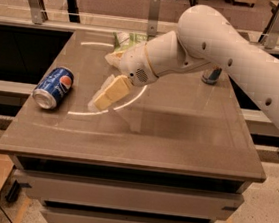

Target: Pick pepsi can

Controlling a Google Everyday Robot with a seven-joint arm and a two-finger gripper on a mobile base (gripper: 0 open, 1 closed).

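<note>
The pepsi can (53, 87), blue with a round red-white-blue logo and silver ends, lies on its side near the left edge of the brown table (176, 138). My gripper (107, 95) hangs over the table's middle left, to the right of the can and apart from it. It points down and left toward the can. It holds nothing that I can see. My white arm reaches in from the upper right.
A green snack bag (128, 39) lies at the back of the table, partly behind my arm. A second, blue-and-silver can (211, 75) stands at the back right, partly hidden by the arm. A railing runs behind the table.
</note>
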